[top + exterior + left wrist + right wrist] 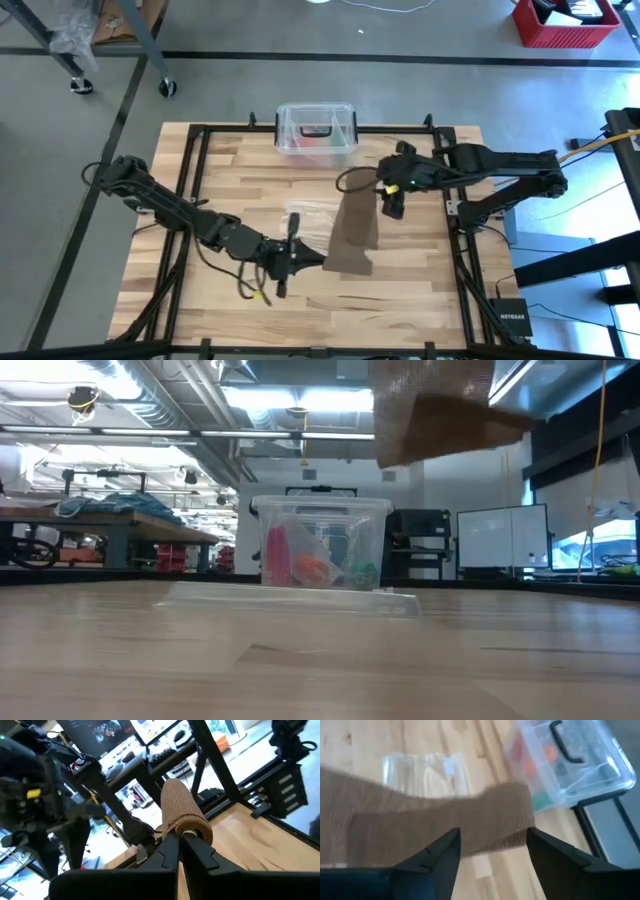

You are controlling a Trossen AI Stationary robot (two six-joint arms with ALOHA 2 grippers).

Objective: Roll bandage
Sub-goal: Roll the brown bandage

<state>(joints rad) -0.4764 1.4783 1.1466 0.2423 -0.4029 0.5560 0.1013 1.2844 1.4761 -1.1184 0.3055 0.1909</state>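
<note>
The dark brown bandage (356,232) is partly rolled. Its roll (184,814) is at my left gripper (303,258), which is shut on it near the table's middle front. The loose strip runs from the roll toward the far right, up to my right gripper (392,203). That gripper is open, and its fingers stand on either side of the strip's free end (505,815). In the low view the bandage (432,408) hangs high above the table. My left gripper pinches the roll's near end (192,836) between its two fingers, which lie along the roll's axis. They come level from the table's left. The roll is lifted clear of the table. My right gripper: I cannot tell whether its open fingers touch the strip's free end.
A clear plastic box with a black handle (316,128) stands at the table's far edge, with colourful things inside. A flat clear plastic bag (305,220) lies on the wood under the strip. A black frame (190,150) runs around the table top.
</note>
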